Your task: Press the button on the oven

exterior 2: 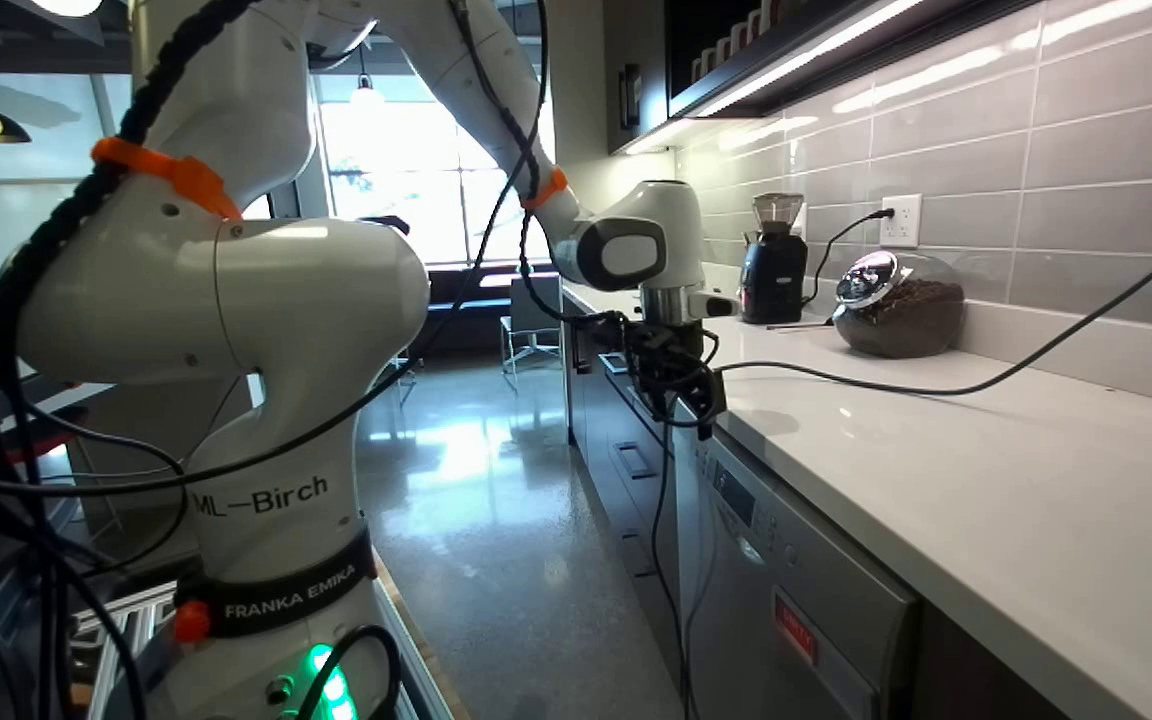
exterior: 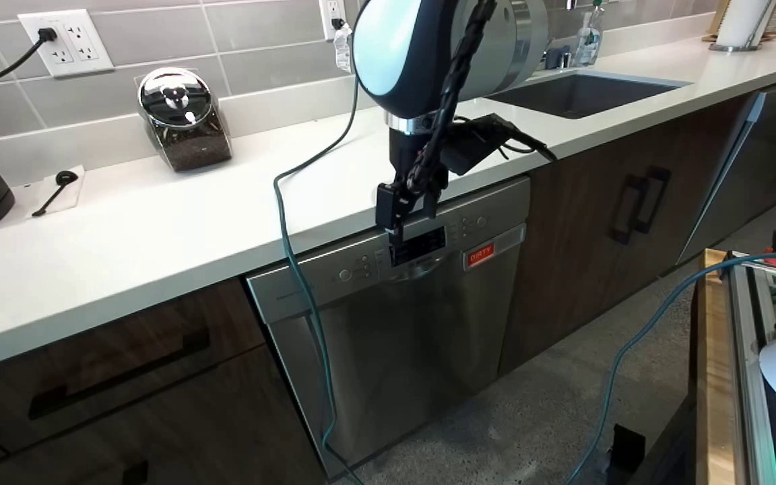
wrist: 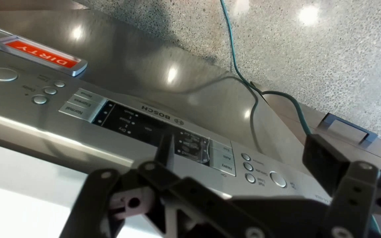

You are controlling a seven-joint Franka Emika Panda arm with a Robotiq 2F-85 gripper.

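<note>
The dishwasher (exterior: 422, 337) is a brushed steel front under the counter, marked BOSCH in the wrist view. Set into its upper panel is the button (wrist: 137, 127), a black rectangular control patch with white lettering. My gripper (wrist: 241, 148) stands open over the panel, nothing between its fingers. One of the fingers (wrist: 166, 148) overlaps the lower edge of the patch in the wrist view; whether it touches, I cannot tell. The opposite finger lies past the round silver keys (wrist: 278, 179). In an exterior view the gripper (exterior: 413, 223) hangs at the counter edge, covering part of the patch.
The white counter (exterior: 159, 229) juts out just above the panel. A red DIRTY sign (wrist: 41, 54) sits on the steel front. A teal cable (exterior: 287, 229) hangs over the counter edge and down the front. A glass jar (exterior 2: 901, 310) stands by the wall.
</note>
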